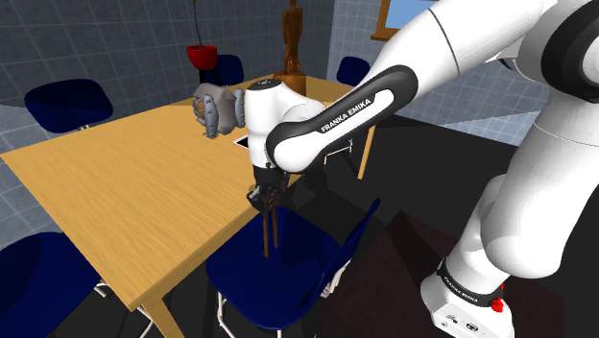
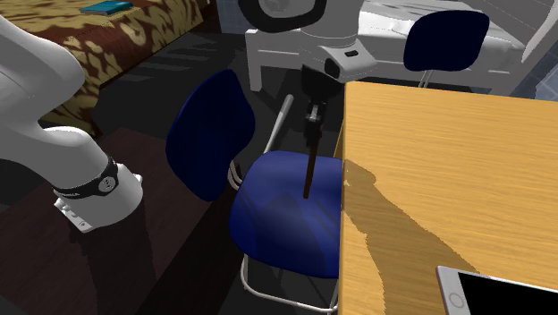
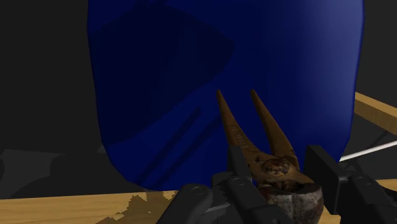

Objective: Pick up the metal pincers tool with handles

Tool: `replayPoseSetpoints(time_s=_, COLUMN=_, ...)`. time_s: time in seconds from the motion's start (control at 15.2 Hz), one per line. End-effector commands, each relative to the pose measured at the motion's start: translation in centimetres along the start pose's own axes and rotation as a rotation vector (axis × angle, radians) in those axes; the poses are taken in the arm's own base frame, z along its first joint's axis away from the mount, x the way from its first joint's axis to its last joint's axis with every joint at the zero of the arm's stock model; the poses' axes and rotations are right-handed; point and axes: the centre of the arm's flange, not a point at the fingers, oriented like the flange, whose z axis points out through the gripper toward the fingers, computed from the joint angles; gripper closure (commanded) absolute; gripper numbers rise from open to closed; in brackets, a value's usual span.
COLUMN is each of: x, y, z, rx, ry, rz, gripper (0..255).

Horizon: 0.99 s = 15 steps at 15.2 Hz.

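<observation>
The pincers (image 1: 270,230) are rusty brown metal with two long handles. They hang head-up from my gripper (image 1: 266,197), which is shut on the head. The handles point down toward the seat of a blue chair (image 1: 288,264), just off the wooden table's (image 1: 125,182) near edge. In the second exterior view the gripper (image 2: 313,114) holds the pincers (image 2: 308,170) upright beside the table's (image 2: 447,152) corner, above the chair seat (image 2: 277,215). In the wrist view the black fingers (image 3: 238,173) clasp the rusty head of the pincers (image 3: 281,170), and the handles spread away over the blue chair (image 3: 191,76).
A phone (image 2: 501,293) lies on the table near its edge. At the table's far end stand a grey ribbed object (image 1: 211,108), a red pot (image 1: 201,55) and a wooden figure (image 1: 291,38). More blue chairs (image 1: 62,101) ring the table. A bed (image 2: 116,45) lies behind the stand.
</observation>
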Motion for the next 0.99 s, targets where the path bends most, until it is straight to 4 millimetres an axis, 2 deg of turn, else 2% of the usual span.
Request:
replayPoseSetpoints(time_s=0.0, x=0.0, y=0.0, z=-0.9, rx=0.0, ry=0.0, rz=0.0, gripper=255)
replayPoseSetpoints(time_s=0.79, x=0.0, y=0.2, z=-7.2, rx=0.0, ry=0.0, rz=0.0, gripper=255)
replayPoseSetpoints(time_s=0.92, x=0.0, y=0.2, z=-7.3, rx=0.0, ry=0.0, rz=0.0, gripper=255)
